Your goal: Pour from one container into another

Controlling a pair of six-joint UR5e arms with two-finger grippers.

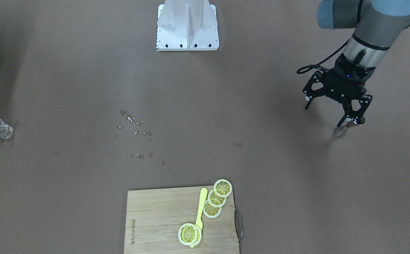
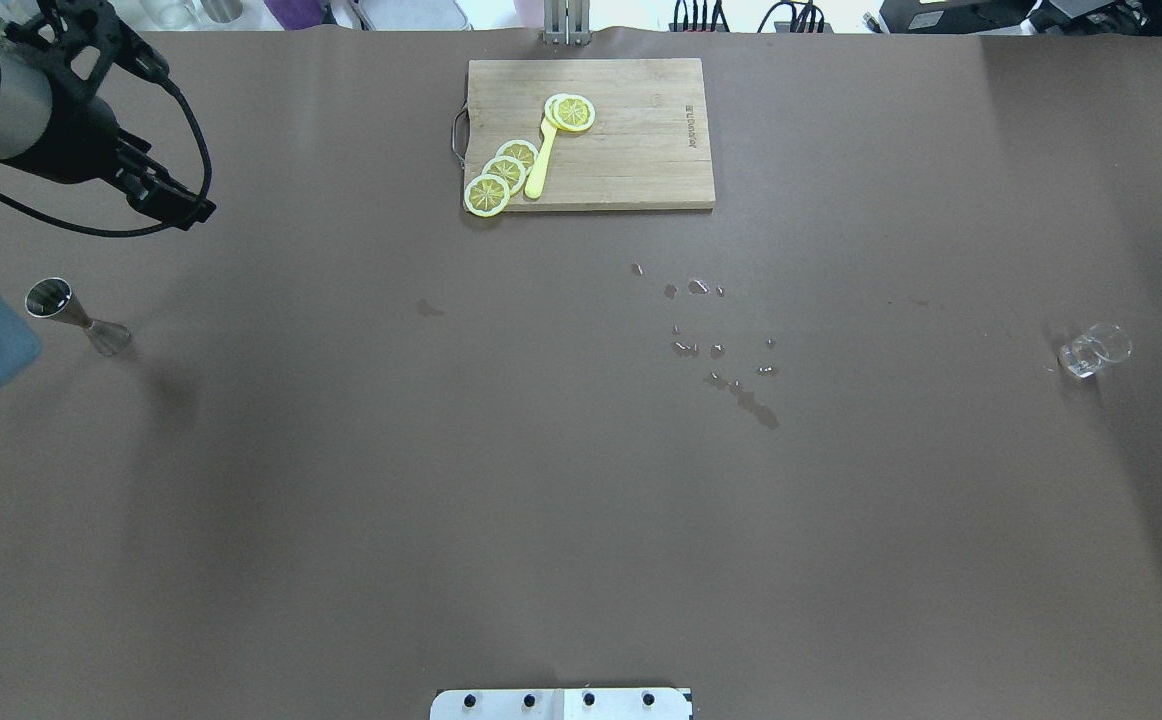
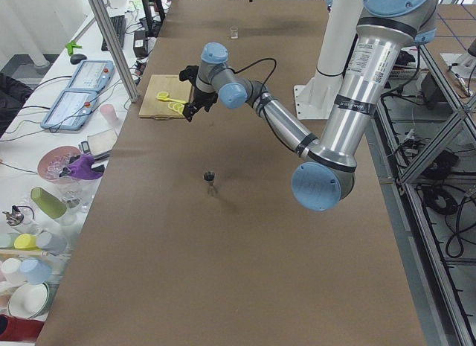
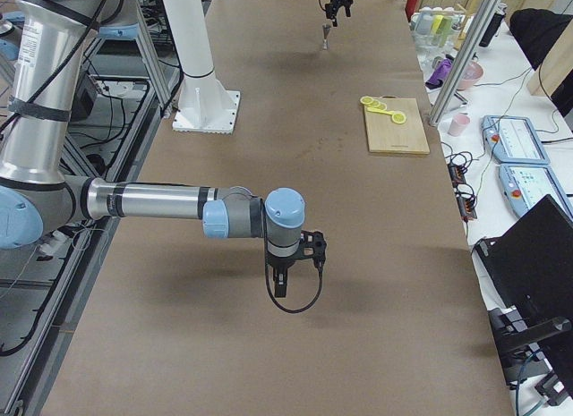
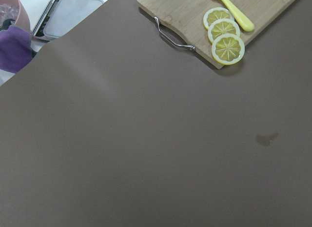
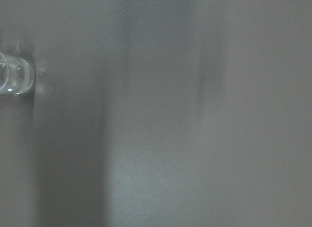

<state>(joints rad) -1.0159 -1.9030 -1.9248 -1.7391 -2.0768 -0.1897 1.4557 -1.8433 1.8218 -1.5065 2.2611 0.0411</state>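
A steel jigger (image 2: pixel 76 316) stands upright near the table's left end, also seen in the front-facing view as the jigger (image 1: pixel 347 128). My left gripper (image 1: pixel 323 115) hangs open above the table, raised and apart from the jigger, with nothing between its fingers. A small clear glass (image 2: pixel 1094 351) stands far off at the right end; the glass (image 6: pixel 13 79) sits at the left edge of the right wrist view. My right gripper (image 4: pixel 286 280) hovers low over the table and shows in the exterior right view, and it is open.
Water droplets (image 2: pixel 721 345) lie scattered mid-table. A wooden cutting board (image 2: pixel 641 140) with lemon slices (image 2: pixel 504 172) and a yellow utensil (image 2: pixel 539 165) lies at the far edge. The robot base (image 1: pixel 187 26) stands at the near edge.
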